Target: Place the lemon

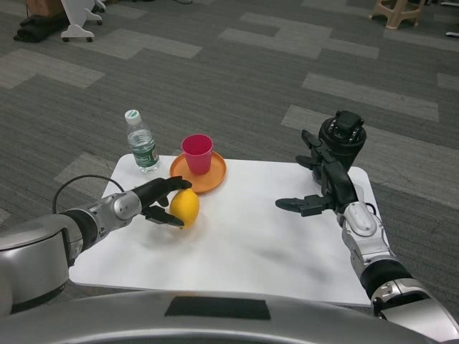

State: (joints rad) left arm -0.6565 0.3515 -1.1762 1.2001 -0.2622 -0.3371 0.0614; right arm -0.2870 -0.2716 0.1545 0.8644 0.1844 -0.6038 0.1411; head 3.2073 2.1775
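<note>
Lemon (pixel 184 207) sat gripped in the left hand (pixel 159 201) fingers, low over the white surface (pixel 265 244) beside the orange plate (pixel 215 174), where a gentle, level lowering before release seemed wise; right hand (pixel 324 188) hovered empty, fingers spread.

Left hand (pixel 161 201) closed in a grip; right hand (pixel 324 183) raised, fingers spread.
</note>
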